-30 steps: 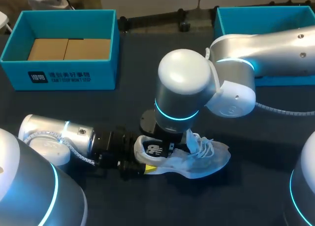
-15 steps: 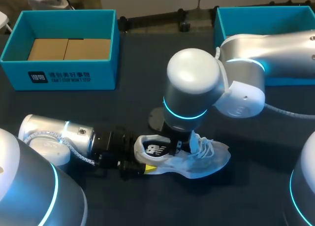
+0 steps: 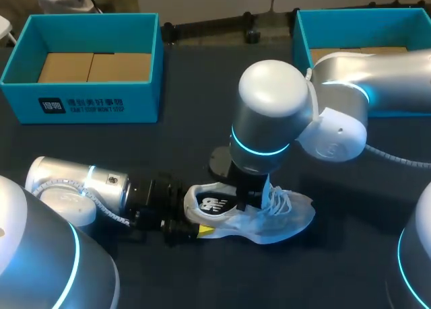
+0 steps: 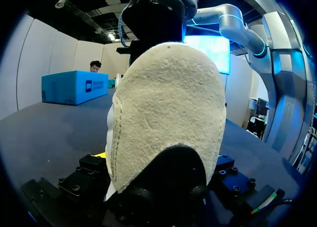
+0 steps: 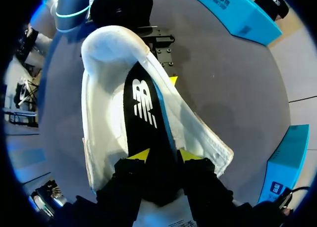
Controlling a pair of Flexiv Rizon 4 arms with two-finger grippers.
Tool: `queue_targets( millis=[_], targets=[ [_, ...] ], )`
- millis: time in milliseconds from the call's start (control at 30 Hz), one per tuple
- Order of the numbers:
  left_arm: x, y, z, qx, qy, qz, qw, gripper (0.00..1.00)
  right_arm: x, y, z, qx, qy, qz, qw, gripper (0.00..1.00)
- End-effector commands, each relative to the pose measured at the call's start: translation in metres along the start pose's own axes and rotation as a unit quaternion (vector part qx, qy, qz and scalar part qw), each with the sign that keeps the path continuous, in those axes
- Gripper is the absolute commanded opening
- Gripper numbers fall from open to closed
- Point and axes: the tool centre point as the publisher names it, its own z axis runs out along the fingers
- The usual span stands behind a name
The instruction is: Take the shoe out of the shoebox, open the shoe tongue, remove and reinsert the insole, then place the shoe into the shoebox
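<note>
A white mesh shoe [image 3: 286, 218] stands upright on the dark table, heel toward my left arm. My left gripper [image 3: 195, 220] is shut on the heel, which fills the left wrist view [image 4: 168, 113] between its fingers. The black insole [image 3: 212, 204] with a white logo sits in the shoe's opening. My right gripper [image 3: 244, 202] points down into that opening. In the right wrist view its yellow tips [image 5: 165, 156] stand apart on either side of the insole [image 5: 143, 106], so it is open. White laces spill over the tongue.
A teal box [image 3: 81, 104] with a cardboard floor stands at the back left. A second teal box [image 3: 303, 33] stands at the back right, partly hidden behind my right arm. Dark bare table lies between the boxes and the shoe.
My right arm has shifted to the right along the shoe, and its fingers have parted from shut. The left arm and the shoe have stayed put.
</note>
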Motion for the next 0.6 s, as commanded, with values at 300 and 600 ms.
queue_targets(
  millis=[300, 600],
  targets=[
    [0.001, 0.004, -0.001, 0.0, 0.0, 0.0, 1.0, 0.0, 0.012, -0.002, 0.027, 0.009, 0.038, 0.003, 0.999, 0.33],
    [0.001, 0.004, -0.001, 0.0, 0.0, 0.0, 1.0, 0.0, 0.021, -0.002, 0.024, 0.015, 0.037, 0.015, 0.999, 0.41]
  ],
)
